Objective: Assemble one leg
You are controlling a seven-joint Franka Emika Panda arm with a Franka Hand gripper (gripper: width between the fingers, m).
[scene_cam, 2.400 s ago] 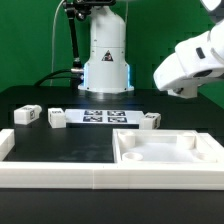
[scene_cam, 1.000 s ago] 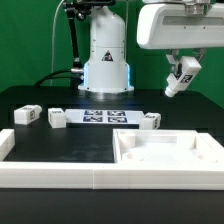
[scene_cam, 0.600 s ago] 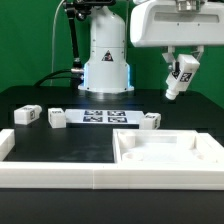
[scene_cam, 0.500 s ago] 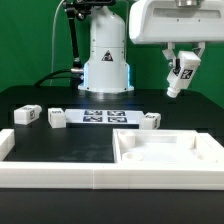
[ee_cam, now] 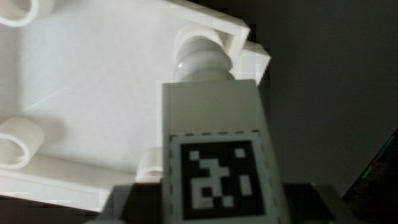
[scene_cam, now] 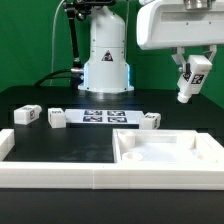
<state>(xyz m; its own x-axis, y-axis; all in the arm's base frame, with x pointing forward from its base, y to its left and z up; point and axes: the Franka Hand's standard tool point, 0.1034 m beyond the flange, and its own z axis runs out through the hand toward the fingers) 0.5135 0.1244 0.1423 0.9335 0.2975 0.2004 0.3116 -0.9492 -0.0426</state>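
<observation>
The leg hangs in the air at about two o'clock in the exterior view. It is tilted, with its lower end swung toward seven o'clock, well above the black table. The gripper is clamped on the leg's upper end, one finger on each side of it.

That view shows four such blocks. One is the held leg, and three spare legs lie on the table. Two of them sit side by side at nine o'clock. The third is just off the three o'clock end of the single marker board, at the far rim of the one large white square piece, which fills the five o'clock corner. The arm's white base stands at twelve o'clock.

The wrist view looks down the leg and shows details closer up than the exterior view does. These are a black-and-white tag on its facing side and a rounded peg at its free end. The large white square piece lies beyond, with a round boss in a corner recess. The spare legs and marker board appear only in the exterior view.
</observation>
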